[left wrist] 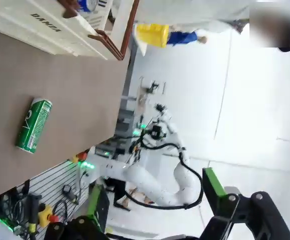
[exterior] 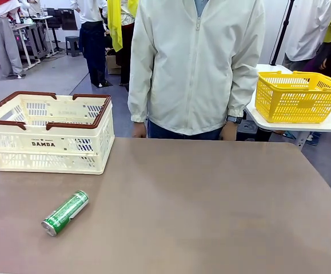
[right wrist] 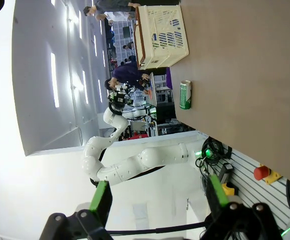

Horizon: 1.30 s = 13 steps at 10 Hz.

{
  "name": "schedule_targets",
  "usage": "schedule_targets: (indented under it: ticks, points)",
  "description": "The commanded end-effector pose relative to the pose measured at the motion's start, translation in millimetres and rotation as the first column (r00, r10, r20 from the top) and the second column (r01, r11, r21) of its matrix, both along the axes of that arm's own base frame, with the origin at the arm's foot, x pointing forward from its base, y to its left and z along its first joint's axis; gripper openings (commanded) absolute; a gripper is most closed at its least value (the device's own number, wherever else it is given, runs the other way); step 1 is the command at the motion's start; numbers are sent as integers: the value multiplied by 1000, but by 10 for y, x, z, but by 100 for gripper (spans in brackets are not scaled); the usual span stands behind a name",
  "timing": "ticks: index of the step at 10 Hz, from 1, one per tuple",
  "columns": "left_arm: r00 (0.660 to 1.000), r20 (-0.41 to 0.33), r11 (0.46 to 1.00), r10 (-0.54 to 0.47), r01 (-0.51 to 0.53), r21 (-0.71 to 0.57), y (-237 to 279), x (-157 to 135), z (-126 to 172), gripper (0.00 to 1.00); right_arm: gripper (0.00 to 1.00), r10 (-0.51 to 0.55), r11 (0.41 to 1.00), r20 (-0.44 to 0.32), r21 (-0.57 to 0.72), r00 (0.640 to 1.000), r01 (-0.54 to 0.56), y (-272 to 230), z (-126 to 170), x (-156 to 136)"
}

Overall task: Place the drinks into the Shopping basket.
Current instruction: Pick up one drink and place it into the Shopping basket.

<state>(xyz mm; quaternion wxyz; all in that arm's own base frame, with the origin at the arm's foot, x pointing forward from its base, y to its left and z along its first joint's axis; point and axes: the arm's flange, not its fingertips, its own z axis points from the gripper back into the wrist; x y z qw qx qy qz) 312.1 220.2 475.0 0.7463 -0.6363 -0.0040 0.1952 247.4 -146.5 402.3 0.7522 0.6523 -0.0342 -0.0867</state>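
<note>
cream slotted plastic basket (exterior: pixel 51 134), slim metal green can (exterior: pixel 66 213) lying on matte table (exterior: pixel 211 211); both fingers spread open.

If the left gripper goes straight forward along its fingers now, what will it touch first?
Probably nothing close. The left gripper, fingers open, points off the table's side toward the other white arm. The green can and the table lie off to one side. Depth is unclear.

Robotics lab or workshop: brown test table (exterior: pixel 211 205), wall-side slotted panel with red stop button (right wrist: pixel 263 172) lower right, more workbenches (exterior: pixel 31 28) and people upper left background.
</note>
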Motion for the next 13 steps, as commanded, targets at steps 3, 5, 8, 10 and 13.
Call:
schedule_targets:
  ticks: [3,5,8,10,13]
  points:
    - [998,-15,997,-60,61,41,-104,207,135,100,100,2,1000,-12,2,1000,-2,-6,70,-6]
    - [998,-15,997,-60,61,41,-104,207,135,100,100,2,1000,-12,2,1000,-2,-6,70,-6]
    - [998,-15,997,-60,61,41,-104,207,135,100,100,2,1000,-12,2,1000,-2,-6,70,-6]
    - [998,-15,997,-60,61,41,-104,207,135,100,100,2,1000,-12,2,1000,-2,-6,70,-6]
    - [954,167,959,-249,218,182,-924,-348,403,100,100,2,1000,-12,2,1000,-2,-6,70,-6]
